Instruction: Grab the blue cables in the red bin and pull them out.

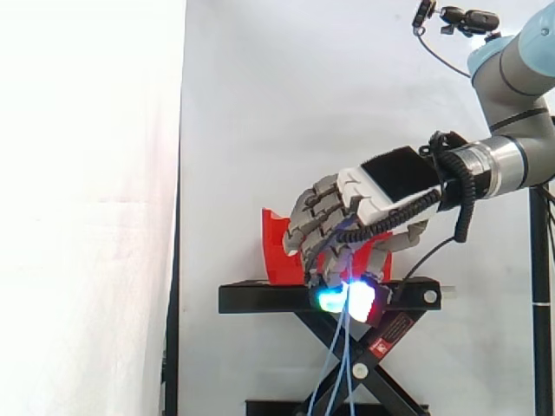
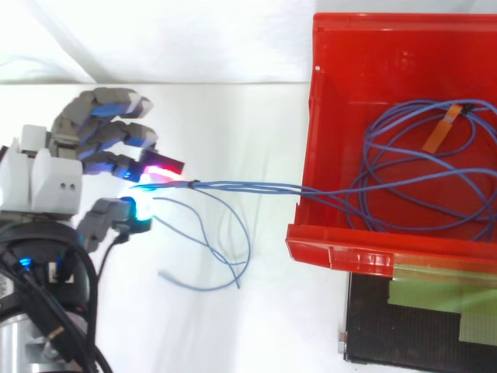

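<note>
No legible text anywhere. Red sticker [image 1: 392, 334] on the black stand [image 1: 260, 297] carries print, too small to read.

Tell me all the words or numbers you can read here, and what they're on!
Red sticker on the black stand: there is print, but it is too small to read.
Orange tag on the blue cables in the red bin: no words I can make out.
Nothing else here carries words or numbers that can be read.
</note>
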Robot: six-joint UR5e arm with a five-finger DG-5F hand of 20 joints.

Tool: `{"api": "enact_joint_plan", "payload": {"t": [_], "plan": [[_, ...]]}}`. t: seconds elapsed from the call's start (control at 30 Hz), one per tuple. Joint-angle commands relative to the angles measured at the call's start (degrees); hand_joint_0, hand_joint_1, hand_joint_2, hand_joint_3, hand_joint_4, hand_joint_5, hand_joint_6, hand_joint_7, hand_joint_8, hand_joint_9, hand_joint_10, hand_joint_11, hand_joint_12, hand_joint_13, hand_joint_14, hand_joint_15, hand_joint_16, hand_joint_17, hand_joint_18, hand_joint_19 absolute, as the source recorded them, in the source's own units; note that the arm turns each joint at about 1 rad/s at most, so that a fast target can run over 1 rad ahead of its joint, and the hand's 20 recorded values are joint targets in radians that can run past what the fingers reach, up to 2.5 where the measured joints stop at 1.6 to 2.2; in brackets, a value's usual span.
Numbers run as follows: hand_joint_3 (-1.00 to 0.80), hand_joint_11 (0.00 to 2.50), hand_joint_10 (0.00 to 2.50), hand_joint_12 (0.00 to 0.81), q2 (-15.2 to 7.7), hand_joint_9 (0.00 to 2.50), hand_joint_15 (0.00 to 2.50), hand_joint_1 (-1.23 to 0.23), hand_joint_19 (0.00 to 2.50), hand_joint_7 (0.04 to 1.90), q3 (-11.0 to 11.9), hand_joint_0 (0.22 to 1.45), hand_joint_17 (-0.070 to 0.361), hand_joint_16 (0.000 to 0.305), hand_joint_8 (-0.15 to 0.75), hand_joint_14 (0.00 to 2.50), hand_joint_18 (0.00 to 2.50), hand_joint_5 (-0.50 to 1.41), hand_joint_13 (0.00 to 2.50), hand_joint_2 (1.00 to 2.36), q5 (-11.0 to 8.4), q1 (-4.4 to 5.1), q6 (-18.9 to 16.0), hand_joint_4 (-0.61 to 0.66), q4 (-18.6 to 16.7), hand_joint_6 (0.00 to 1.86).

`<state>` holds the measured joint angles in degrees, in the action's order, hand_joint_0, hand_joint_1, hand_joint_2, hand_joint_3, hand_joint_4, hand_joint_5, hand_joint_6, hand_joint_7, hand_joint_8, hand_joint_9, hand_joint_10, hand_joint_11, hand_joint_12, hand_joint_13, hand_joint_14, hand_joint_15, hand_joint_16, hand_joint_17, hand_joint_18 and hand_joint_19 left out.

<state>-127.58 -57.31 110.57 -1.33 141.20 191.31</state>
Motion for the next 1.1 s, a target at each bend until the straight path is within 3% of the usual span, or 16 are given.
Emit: {"api": "enact_joint_plan", "payload": {"t": [0.0, 0.07, 0.1, 0.17, 0.23, 0.37, 0.53, 0.67, 0.77, 0.97, 1.03, 1.07], "plan": [[-1.00, 0.74, 0.02, 0.348, 0.8, 0.95, 0.65, -0.73, 0.75, 0.51, 0.0, 0.96, 0.095, 0.042, 0.292, 0.02, 0.57, 0.92, 0.69, 1.00, -0.01, 0.89, -9.4, 0.15, 0.0, 0.77], [-1.00, 0.74, 0.02, 0.346, 1.5, 0.95, 0.65, -0.73, 0.74, 0.51, 0.0, 0.96, 0.095, 0.042, 0.293, 0.02, 0.57, 0.92, 0.69, 1.00, -0.01, 1.59, -15.9, 0.15, 0.0, 0.76], [-1.00, 0.74, 0.02, 0.347, 1.5, 0.95, 0.65, -0.73, 0.75, 0.51, 0.0, 0.96, 0.095, 0.042, 0.290, 0.02, 0.57, 0.92, 0.69, 1.00, -0.01, 1.59, -15.9, 0.15, 0.0, 0.76], [-1.00, 0.74, 0.02, 0.347, 2.1, 0.95, 0.64, -0.73, 0.74, 0.52, 0.0, 0.96, 0.095, 0.042, 0.290, 0.02, 0.57, 0.92, 0.69, 1.00, -0.01, 2.03, -21.0, 0.15, 0.0, 0.76], [-1.00, 0.73, 0.02, 0.347, 2.5, 0.95, 0.65, -0.73, 0.75, 0.51, 0.0, 0.96, 0.095, 0.042, 0.290, 0.02, 0.57, 0.92, 0.69, 1.00, -0.01, 2.38, -23.6, 0.15, -0.1, 0.76], [-1.00, 0.73, 0.02, 0.348, 3.1, 0.95, 0.65, -0.73, 0.75, 0.52, 0.0, 0.96, 0.095, 0.042, 0.290, 0.02, 0.57, 0.92, 0.69, 1.00, -0.01, 3.35, -35.5, 0.15, 0.0, 0.75], [-1.00, 0.73, 0.02, 0.346, 3.4, 0.95, 0.65, -0.74, 0.75, 0.52, 0.0, 0.96, 0.095, 0.042, 0.292, 0.02, 0.57, 0.92, 0.69, 1.00, -0.09, 4.05, -44.4, 0.15, -0.1, 0.74], [-1.00, 0.73, 0.02, 0.346, 3.4, 0.96, 0.66, -0.74, 0.74, 0.52, 0.0, 0.96, 0.095, 0.042, 0.291, 0.02, 0.57, 0.93, 0.70, 1.00, -0.71, 4.84, -55.0, 0.14, -0.4, 0.73], [-1.00, 0.73, 0.02, 0.346, 3.4, 0.96, 0.66, -0.74, 0.75, 0.52, 0.0, 0.96, 0.094, 0.042, 0.293, 0.02, 0.57, 0.93, 0.70, 1.00, -2.64, 5.37, -64.9, 0.15, -0.9, 0.73], [-1.00, 0.74, 0.02, 0.344, 3.4, 0.96, 0.66, -0.74, 0.75, 0.52, 0.0, 0.95, 0.094, 0.042, 0.292, 0.02, 0.57, 0.93, 0.70, 1.00, -5.81, 5.90, -74.8, 0.15, -1.6, 0.72], [-1.00, 0.74, 0.02, 0.345, 3.4, 0.96, 0.66, -0.74, 0.75, 0.53, 0.0, 0.95, 0.094, 0.042, 0.293, 0.02, 0.57, 0.93, 0.70, 1.00, -7.57, 6.16, -81.6, 0.15, -2.0, 0.71], [-1.00, 0.74, 0.02, 0.346, 3.4, 0.97, 0.66, -0.74, 0.75, 0.53, 0.0, 0.95, 0.094, 0.042, 0.296, 0.02, 0.57, 0.93, 0.70, 1.00, -7.57, 6.16, -81.6, 0.15, -2.0, 0.71]]}}
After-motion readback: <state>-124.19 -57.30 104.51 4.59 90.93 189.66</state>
